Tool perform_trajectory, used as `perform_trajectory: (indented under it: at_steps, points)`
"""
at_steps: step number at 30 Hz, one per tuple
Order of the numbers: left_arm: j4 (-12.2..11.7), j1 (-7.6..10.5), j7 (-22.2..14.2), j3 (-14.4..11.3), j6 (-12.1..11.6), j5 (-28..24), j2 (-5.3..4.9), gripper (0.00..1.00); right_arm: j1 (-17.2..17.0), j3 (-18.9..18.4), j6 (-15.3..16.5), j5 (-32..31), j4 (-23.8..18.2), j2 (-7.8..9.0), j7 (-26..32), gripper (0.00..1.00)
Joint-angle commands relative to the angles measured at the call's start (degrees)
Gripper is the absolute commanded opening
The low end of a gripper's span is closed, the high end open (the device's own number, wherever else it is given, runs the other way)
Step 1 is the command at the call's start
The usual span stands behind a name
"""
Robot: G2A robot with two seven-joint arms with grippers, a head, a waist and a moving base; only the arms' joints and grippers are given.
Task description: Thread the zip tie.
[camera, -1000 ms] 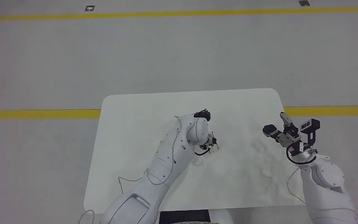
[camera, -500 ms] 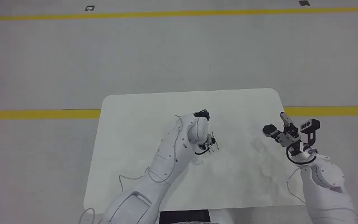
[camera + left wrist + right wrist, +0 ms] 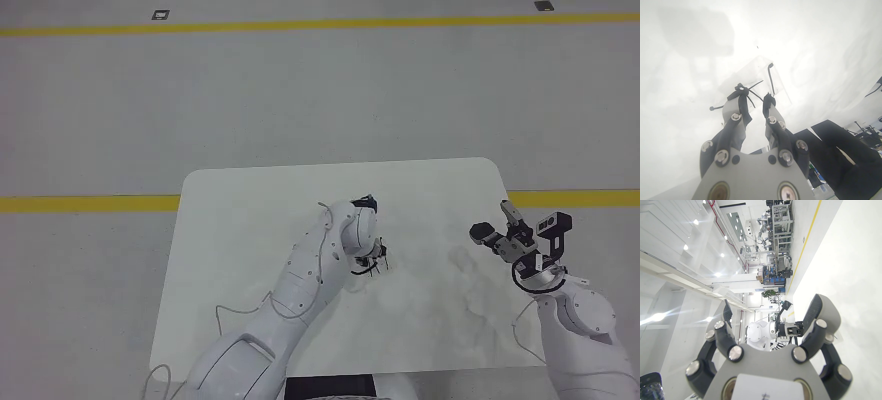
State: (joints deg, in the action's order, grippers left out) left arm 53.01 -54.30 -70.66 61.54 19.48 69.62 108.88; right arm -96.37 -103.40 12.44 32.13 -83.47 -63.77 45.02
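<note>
Partly, left claw tip covers zip tie.

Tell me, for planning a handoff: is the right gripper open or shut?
Open: the right gripper has its fingers wide apart, nothing between them.

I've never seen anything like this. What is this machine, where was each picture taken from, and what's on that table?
It is a two-armed robot. One picture looks down from above the arms; the other two come from cameras on each wrist. The left end effector, its fingers apart, is low over thin black plastic zip ties on the white table, beside a clear plastic box. The right end effector is open, empty, held up near the table's edge.
</note>
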Motion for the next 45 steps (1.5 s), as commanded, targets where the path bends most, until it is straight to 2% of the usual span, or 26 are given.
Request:
perform_trajectory:
  at_steps: [1, 5, 11, 22, 36, 45]
  points:
    - [-0.5, 0.24, 0.3, -0.3, 0.0, -0.4, -0.02, 0.2, 0.0, 0.0, 0.0, 0.0, 0.0, 0.0, 0.0, 1.0]
    - [-0.6, 0.62, 0.3, -0.6, 0.0, 0.4, -0.05, 0.2, 0.0, 0.0, 0.0, 0.0, 0.0, 0.0, 0.0, 1.0]
    - [0.0, 0.32, -2.3, -0.4, 0.0, 4.5, 0.02, 0.21, 0.0, 0.0, 0.0, 0.0, 0.0, 0.0, 0.0, 1.0]
    - [0.3, 0.6, -2.1, -0.7, 0.0, 3.4, 0.26, 0.22, 0.0, 0.0, 0.0, 0.0, 0.0, 0.0, 0.0, 1.0]
    - [-4.6, 2.12, 0.6, 0.6, 0.0, 1.6, 0.88, 0.23, 0.0, 0.0, 0.0, 0.0, 0.0, 0.0, 0.0, 1.0]
    - [-4.8, 2.8, 2.2, -0.2, 0.0, -1.3, 0.94, 0.24, 0.0, 0.0, 0.0, 0.0, 0.0, 0.0, 0.0, 1.0]
